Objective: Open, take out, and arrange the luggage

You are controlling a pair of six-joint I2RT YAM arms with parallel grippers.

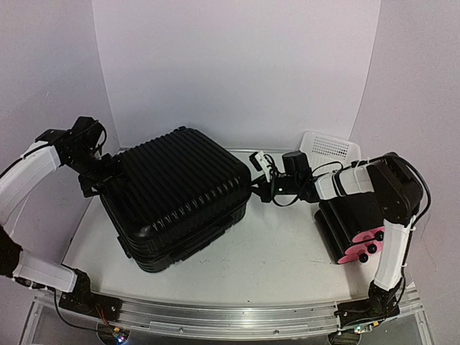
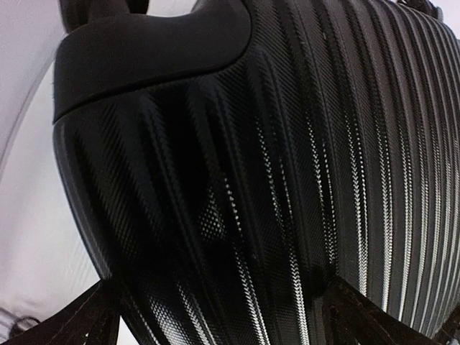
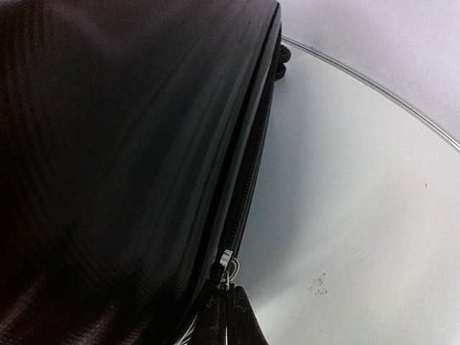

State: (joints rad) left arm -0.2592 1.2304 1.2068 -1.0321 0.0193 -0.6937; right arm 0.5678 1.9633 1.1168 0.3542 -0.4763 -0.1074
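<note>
I see a white mesh basket (image 1: pixel 329 147) at the far right of the white table (image 1: pixel 287 262), close to the pale backdrop (image 1: pixel 237 65). Nearer me on the right sits a black box (image 1: pixel 353 219), its pink drawer fronts (image 1: pixel 361 246) facing the near edge, where a metal rail (image 1: pixel 215 313) runs.

Open white tabletop (image 1: pixel 287 251) runs between the large black ribbed hard-shell suitcase (image 1: pixel 180 190) and the black box with pink drawer fronts (image 1: pixel 356 215); a white mesh plastic basket (image 1: pixel 327 147) blocks behind

The luggage (image 1: pixel 176 198) lies on the counter (image 1: pixel 287 259), left of centre — the drawer box (image 1: pixel 356 223) sits to its right, well apart, the basket (image 1: pixel 329 147) just behind that box.
</note>
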